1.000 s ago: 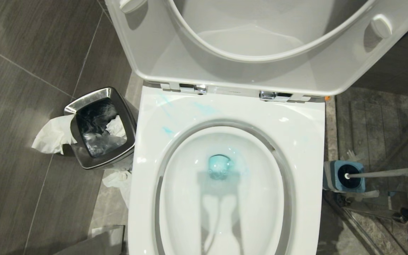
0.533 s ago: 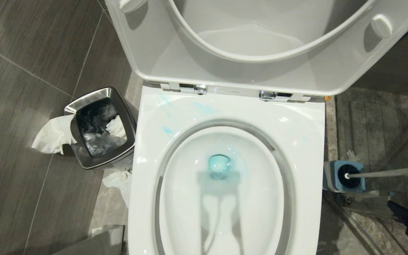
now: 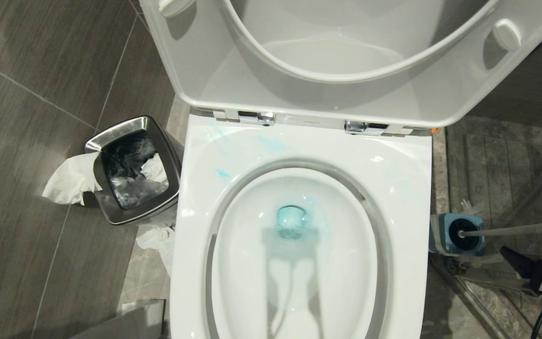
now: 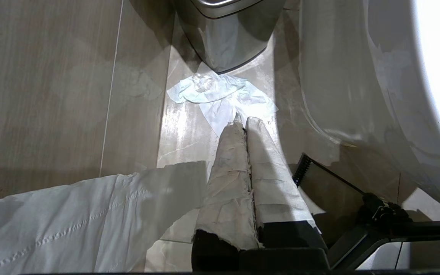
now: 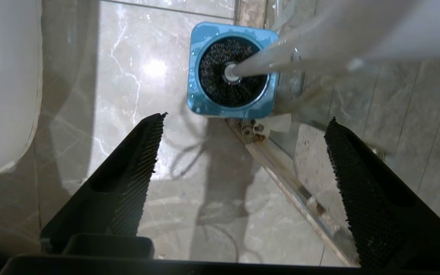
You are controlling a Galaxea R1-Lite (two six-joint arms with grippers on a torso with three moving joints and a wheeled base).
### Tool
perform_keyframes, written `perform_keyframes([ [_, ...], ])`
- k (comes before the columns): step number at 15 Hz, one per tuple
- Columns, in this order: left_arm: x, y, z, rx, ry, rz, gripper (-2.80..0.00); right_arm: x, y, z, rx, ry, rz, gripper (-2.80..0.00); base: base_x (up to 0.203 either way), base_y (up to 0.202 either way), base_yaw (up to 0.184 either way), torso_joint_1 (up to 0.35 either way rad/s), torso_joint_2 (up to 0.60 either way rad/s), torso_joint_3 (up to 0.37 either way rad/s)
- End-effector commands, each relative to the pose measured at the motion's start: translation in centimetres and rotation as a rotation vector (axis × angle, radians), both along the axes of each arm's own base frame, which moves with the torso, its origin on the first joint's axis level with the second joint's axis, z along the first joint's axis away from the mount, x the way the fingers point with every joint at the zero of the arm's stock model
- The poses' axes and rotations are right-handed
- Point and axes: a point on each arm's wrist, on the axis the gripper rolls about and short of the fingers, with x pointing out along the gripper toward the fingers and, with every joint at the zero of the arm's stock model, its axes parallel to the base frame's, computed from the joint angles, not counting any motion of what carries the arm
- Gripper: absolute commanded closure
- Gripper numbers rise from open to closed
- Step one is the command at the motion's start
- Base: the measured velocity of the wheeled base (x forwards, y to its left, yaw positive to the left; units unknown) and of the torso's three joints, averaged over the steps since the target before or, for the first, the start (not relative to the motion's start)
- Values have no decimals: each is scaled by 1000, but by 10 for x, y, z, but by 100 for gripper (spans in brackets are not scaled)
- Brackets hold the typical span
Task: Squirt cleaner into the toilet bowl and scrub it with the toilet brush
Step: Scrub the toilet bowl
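Toilet brush [image 3: 511, 230] stands bristles-down in its blue holder [image 3: 457, 234], right of the toilet bowl [image 3: 299, 245] (water tinted by cleaner [image 3: 291, 221]). Right gripper [image 5: 243, 160] hovers near it, jaws spread wide, empty. Left gripper [image 4: 243, 126] is closed.

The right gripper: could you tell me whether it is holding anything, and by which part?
Nothing. The right gripper is open and empty, short of the toilet brush standing in its blue holder.
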Motion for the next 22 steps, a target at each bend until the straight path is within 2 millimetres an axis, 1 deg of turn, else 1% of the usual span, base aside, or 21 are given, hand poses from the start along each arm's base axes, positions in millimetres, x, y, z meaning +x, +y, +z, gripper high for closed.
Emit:
perform_keyframes([
  [1, 0, 0, 0, 0, 2, 0, 0, 8, -3, -7, 5, 18, 4, -280, 0, 0, 0, 0, 0, 0],
  [7, 0, 0, 0, 0, 2, 0, 0, 25, -10, -10, -15, -16, 3, -280, 0, 0, 0, 0, 0, 0],
  [16, 0, 0, 0, 0, 2, 0, 0, 59, -23, 4, -59, -98, 3, -280, 0, 0, 0, 0, 0, 0],
  [19, 0, 0, 0, 0, 2, 0, 0, 64, -23, 8, -65, -119, 10, -280, 0, 0, 0, 0, 0, 0],
  [22, 0, 0, 0, 0, 2, -2, 0, 64, -22, 9, -70, -126, 15, -280, 0, 0, 0, 0, 0, 0],
])
